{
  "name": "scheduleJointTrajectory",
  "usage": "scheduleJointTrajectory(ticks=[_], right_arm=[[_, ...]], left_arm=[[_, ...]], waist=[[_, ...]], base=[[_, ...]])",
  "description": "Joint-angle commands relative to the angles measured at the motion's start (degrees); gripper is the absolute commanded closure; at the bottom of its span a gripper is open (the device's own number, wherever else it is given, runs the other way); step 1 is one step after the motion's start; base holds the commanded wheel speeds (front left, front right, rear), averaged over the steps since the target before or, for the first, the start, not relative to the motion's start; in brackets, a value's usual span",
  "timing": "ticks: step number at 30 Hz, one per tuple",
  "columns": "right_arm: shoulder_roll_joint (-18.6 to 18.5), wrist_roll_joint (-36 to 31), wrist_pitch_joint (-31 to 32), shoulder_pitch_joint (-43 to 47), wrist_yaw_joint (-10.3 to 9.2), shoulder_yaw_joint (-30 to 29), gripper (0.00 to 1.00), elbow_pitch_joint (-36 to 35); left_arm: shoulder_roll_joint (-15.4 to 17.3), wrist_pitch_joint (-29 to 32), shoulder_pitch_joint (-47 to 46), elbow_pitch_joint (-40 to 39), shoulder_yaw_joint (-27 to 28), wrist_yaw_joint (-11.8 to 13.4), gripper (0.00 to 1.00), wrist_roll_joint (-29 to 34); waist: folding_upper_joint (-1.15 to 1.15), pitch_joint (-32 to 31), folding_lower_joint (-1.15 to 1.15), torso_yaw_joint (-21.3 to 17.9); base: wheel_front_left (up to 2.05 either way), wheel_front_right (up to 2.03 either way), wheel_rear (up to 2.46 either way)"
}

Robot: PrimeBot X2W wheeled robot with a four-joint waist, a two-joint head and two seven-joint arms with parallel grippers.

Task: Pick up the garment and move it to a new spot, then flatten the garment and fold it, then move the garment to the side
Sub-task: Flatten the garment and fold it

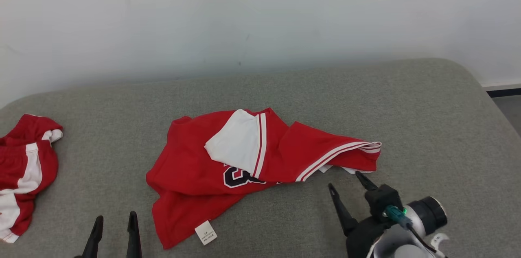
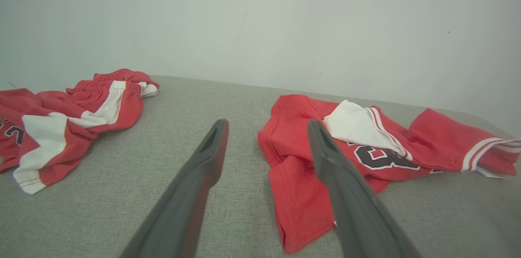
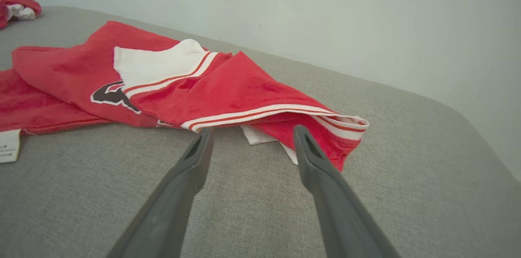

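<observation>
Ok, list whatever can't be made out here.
Number on the garment: head view, half under its white fold.
Label: head view, print too small.
Second garment: head view, cut by left edge.
Left tool: head view, all but fingertips below bottom edge.

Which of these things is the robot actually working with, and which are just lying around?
In the job: crumpled red jersey with white panel; open right gripper near its striped hem; open left gripper.
Lying about: second red-and-white garment at far left; grey fabric cushion underneath.
</observation>
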Motion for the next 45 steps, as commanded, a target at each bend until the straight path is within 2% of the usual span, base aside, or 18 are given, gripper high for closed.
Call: scheduleJointTrajectory(ticks=[1, 9, 14, 22, 31, 40, 41, 42, 43, 44, 45], right_arm=[[-0.6, -0.61, 0.22, -1.69, 0.03, 1.89, 0.0, 1.48], [-2.43, -1.38, 0.9, -12.73, 0.03, 12.95, 0.0, 13.84], [-3.0, -2.05, -1.26, -18.81, 0.03, 17.15, 0.0, 21.21], [-1.97, -0.76, -4.57, -24.4, 0.03, 20.17, 0.0, 30.41], [-1.43, 0.58, -7.54, -25.52, 0.03, 24.29, 0.0, 34.34], [-1.49, 1.34, -8.97, -27.92, 0.03, 22.88, 0.0, 37.43], [-1.38, 1.47, -9.25, -28.26, 0.03, 22.53, 0.07, 37.48], [-1.26, 1.62, -9.52, -28.46, 0.03, 22.17, 0.23, 37.5], [-1.17, 1.68, -9.81, -28.51, 0.03, 21.91, 0.57, 37.52], [-1.09, 1.74, -9.99, -28.5, 0.03, 21.7, 0.61, 37.62], [-1.03, 1.98, -10.25, -28.37, 0.03, 21.42, 0.78, 37.76]], left_arm=[[-0.04, -0.06, -0.82, -0.07, -0.11, -0.21, 0.0, -0.01], [-0.05, -0.06, -3.13, -0.06, -1.69, -0.37, 0.0, -0.48], [-0.03, -0.06, -4.74, 0.17, -2.76, -0.25, 0.0, -0.97], [-0.04, -0.06, -5.7, -0.11, -3.93, 0.14, 0.0, -1.04], [-0.04, -0.06, -5.04, -0.16, -4.03, 0.38, 0.0, -1.25], [-0.03, -0.06, -5.34, 0.04, -4.8, -0.05, 0.0, -0.74], [-0.03, -0.06, -5.4, 0.04, -4.85, -0.05, 0.0, -0.72], [-0.04, -0.06, -5.41, 0.05, -4.87, -0.05, 0.0, -0.66], [-0.04, -0.06, -5.36, 0.05, -4.86, -0.06, 0.0, -0.56], [-0.04, -0.06, -5.26, 0.08, -4.8, -0.07, 0.0, -0.53], [-0.04, -0.06, -5.06, 0.13, -4.72, -0.07, 0.0, -0.47]], waist=[[0.0, 1.23, 0.0, 1.13], [0.0, 4.39, 0.0, 3.79], [0.0, 5.95, 0.0, 5.58], [0.0, 6.79, 0.0, 7.42], [0.0, 6.65, 0.0, 7.49], [0.0, 6.74, 0.0, 8.11], [0.0, 6.8, 0.0, 8.2], [0.0, 6.84, 0.0, 8.25], [0.0, 6.86, 0.0, 8.29], [0.0, 6.82, 0.0, 8.31], [0.0, 6.68, 0.0, 8.31]], base=[[0.0, 0.0, 0.0], [0.0, 0.0, 0.0], [0.0, 0.0, 0.0], [0.0, 0.0, 0.0], [0.0, 0.0, 0.0], [0.0, 0.0, 0.0], [0.0, 0.0, 0.0], [0.0, 0.0, 0.0], [0.0, 0.0, 0.0], [0.0, 0.0, 0.0], [0.0, 0.0, 0.0]])
